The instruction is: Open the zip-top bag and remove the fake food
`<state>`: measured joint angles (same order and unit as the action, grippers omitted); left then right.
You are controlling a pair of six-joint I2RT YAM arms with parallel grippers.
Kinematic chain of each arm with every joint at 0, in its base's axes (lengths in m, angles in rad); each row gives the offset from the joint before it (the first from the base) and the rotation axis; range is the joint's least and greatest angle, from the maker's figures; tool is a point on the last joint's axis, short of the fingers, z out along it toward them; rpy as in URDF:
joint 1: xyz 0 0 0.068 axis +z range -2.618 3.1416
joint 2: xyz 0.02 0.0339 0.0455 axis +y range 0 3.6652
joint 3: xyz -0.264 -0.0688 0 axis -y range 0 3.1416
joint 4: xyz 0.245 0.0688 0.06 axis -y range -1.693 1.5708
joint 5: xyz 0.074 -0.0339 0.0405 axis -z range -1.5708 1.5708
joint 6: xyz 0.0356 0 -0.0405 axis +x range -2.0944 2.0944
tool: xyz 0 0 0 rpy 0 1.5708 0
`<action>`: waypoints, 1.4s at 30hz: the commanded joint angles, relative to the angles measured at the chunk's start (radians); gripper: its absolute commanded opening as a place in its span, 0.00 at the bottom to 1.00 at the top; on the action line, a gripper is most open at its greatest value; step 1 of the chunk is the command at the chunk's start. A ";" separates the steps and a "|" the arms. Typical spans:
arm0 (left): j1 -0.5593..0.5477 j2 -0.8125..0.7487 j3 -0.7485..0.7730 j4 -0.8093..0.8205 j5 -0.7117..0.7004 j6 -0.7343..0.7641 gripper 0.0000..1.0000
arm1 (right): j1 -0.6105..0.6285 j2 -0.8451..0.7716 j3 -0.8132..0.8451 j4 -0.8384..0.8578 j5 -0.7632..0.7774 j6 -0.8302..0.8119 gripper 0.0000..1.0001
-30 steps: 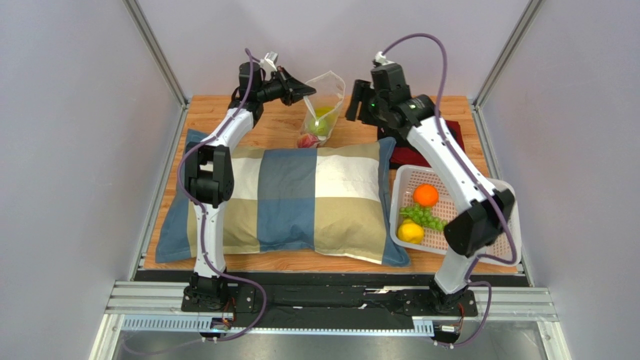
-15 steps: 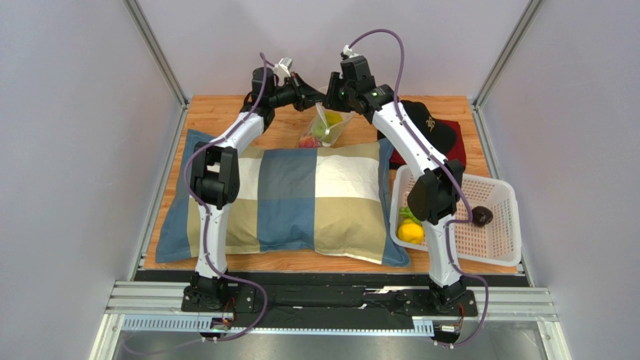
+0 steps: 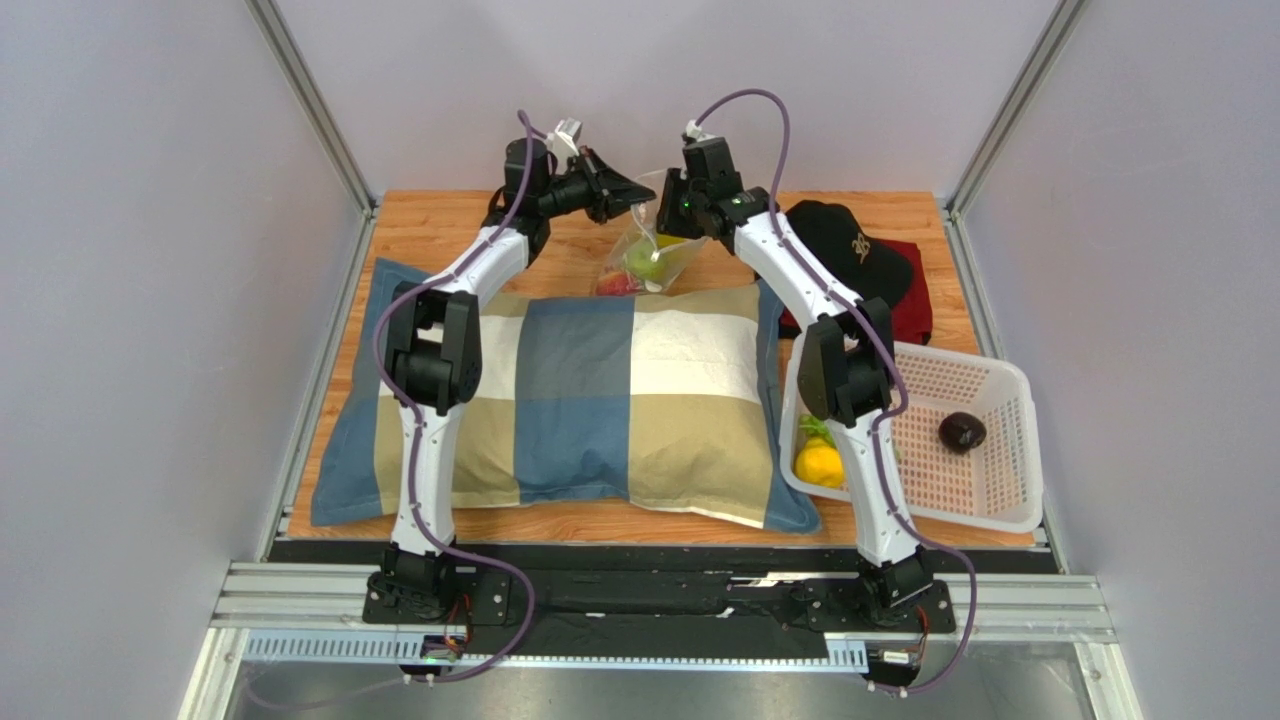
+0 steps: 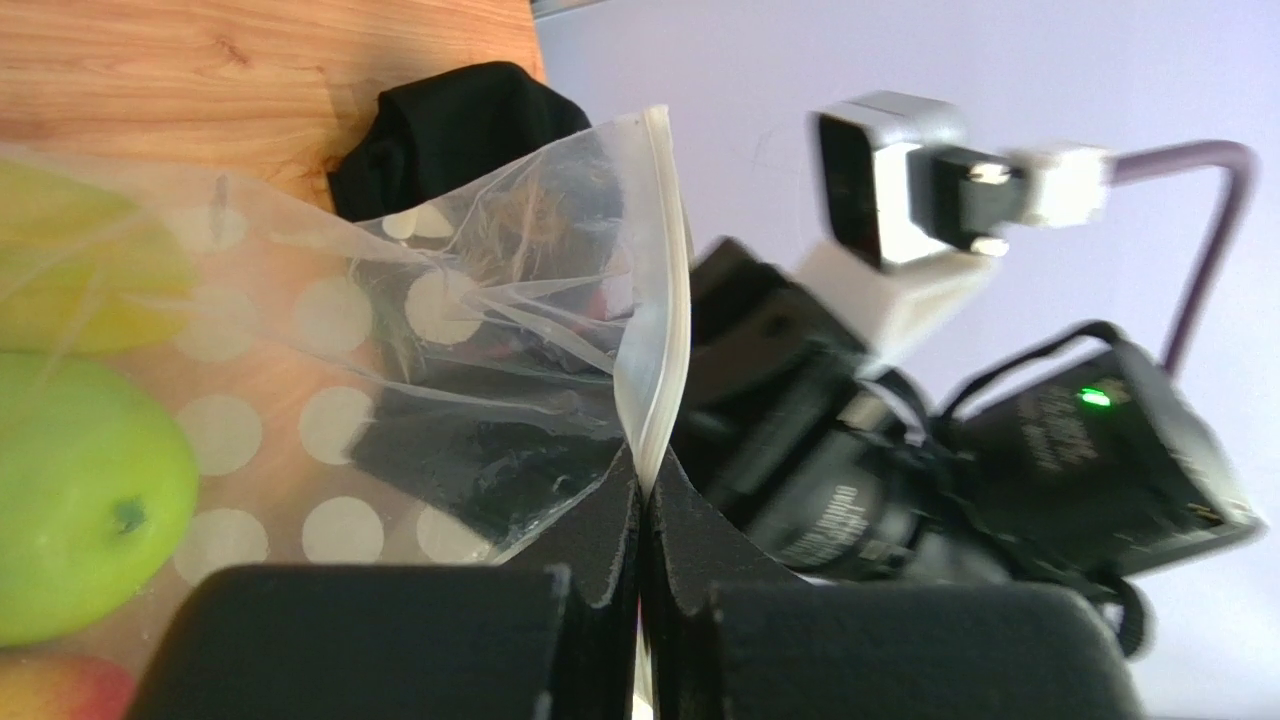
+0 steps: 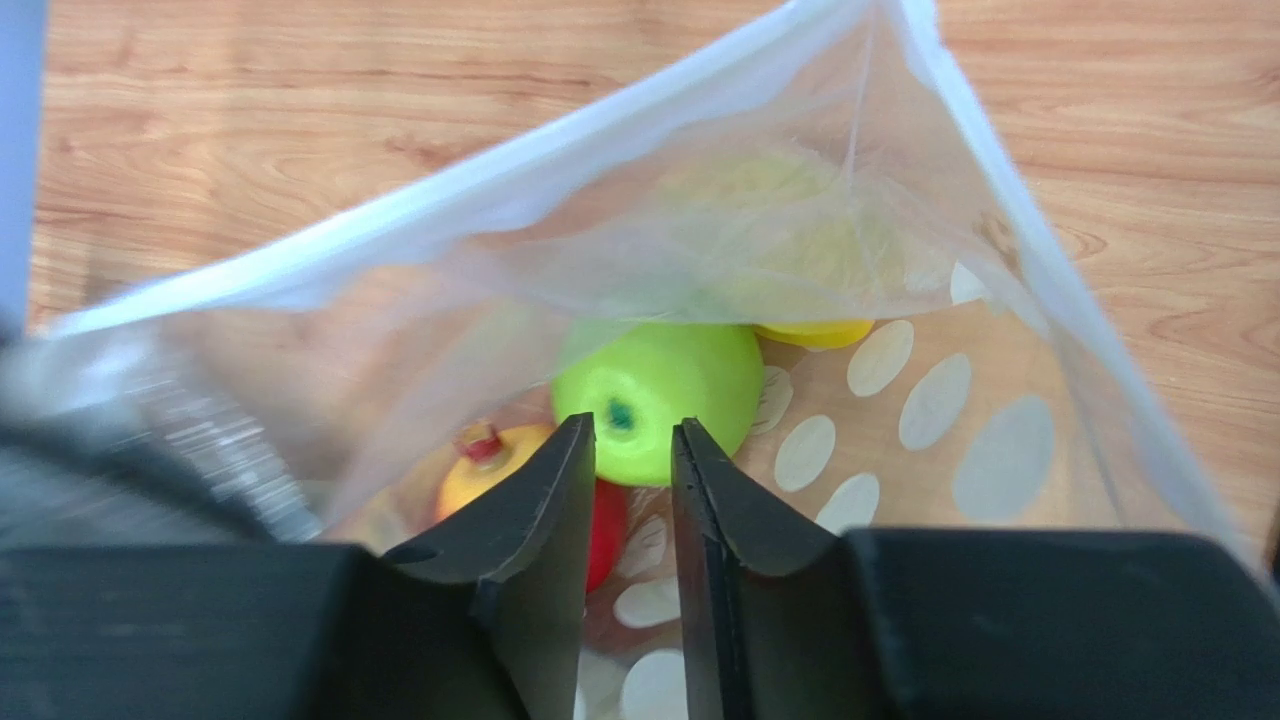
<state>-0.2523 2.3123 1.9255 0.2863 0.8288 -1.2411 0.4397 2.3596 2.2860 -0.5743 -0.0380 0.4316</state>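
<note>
The zip-top bag (image 3: 657,240), clear with white dots, hangs open at the back of the table. My left gripper (image 3: 642,192) is shut on its rim and holds it up; the left wrist view shows the rim pinched between the jaws (image 4: 646,483). My right gripper (image 3: 675,201) is over the bag's mouth, its jaws a narrow gap apart and empty (image 5: 633,438). Inside the bag lie a green apple (image 5: 661,393), a red and yellow fruit (image 5: 504,468) and a yellow piece (image 5: 812,333). A dark purple fruit (image 3: 962,432), a lemon (image 3: 821,464) and green pieces (image 3: 813,431) lie in the basket.
A checked pillow (image 3: 601,398) covers most of the table in front of the bag. The white perforated basket (image 3: 1010,465) stands at the right. A black cap (image 3: 845,237) lies on a red cloth (image 3: 911,312) at the back right.
My right gripper has moved left to the bag's mouth, and its arm has swung left, uncovering the dark fruit in the basket. My left gripper still holds the bag's rim.
</note>
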 commanded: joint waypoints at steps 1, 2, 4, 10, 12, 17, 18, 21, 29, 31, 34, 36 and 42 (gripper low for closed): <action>-0.004 0.012 0.075 0.063 0.000 -0.037 0.00 | -0.006 0.052 0.041 0.065 -0.039 -0.030 0.31; -0.007 0.016 0.078 0.065 -0.002 -0.038 0.00 | -0.007 0.055 0.033 0.070 -0.043 -0.030 0.33; -0.010 0.019 0.084 0.063 -0.002 -0.040 0.00 | -0.006 0.075 0.023 0.088 -0.072 -0.040 0.37; -0.016 0.030 0.076 0.060 -0.002 -0.041 0.00 | -0.013 0.127 0.035 0.129 -0.199 -0.028 0.67; -0.016 0.030 0.075 0.060 -0.002 -0.041 0.00 | -0.010 0.138 0.021 0.142 -0.223 -0.018 0.70; -0.016 0.036 0.072 0.060 0.001 -0.038 0.00 | -0.009 0.162 0.000 0.145 -0.192 0.007 0.82; -0.018 0.036 0.066 0.062 0.003 -0.040 0.00 | -0.012 0.180 0.004 0.145 -0.194 0.018 0.83; -0.019 0.026 0.034 0.079 0.001 -0.041 0.00 | -0.010 0.225 0.030 0.155 -0.209 0.061 0.85; -0.019 -0.002 -0.034 0.090 0.007 -0.027 0.00 | -0.013 0.271 0.030 0.264 -0.255 0.147 0.72; -0.018 -0.005 -0.036 0.091 0.009 -0.026 0.00 | -0.018 0.262 0.021 0.306 -0.279 0.171 0.65; -0.015 -0.010 -0.031 0.080 0.012 -0.021 0.00 | -0.019 0.216 0.007 0.304 -0.274 0.171 0.44; -0.007 -0.013 -0.033 0.079 0.004 -0.020 0.00 | -0.024 0.152 -0.005 0.283 -0.251 0.177 0.29; 0.027 -0.013 -0.020 0.103 0.000 -0.055 0.00 | -0.030 -0.012 -0.042 0.163 -0.220 0.106 0.06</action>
<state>-0.2485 2.3508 1.8923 0.3367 0.8181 -1.2789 0.4152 2.5320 2.2387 -0.3439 -0.2966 0.5968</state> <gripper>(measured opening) 0.000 0.095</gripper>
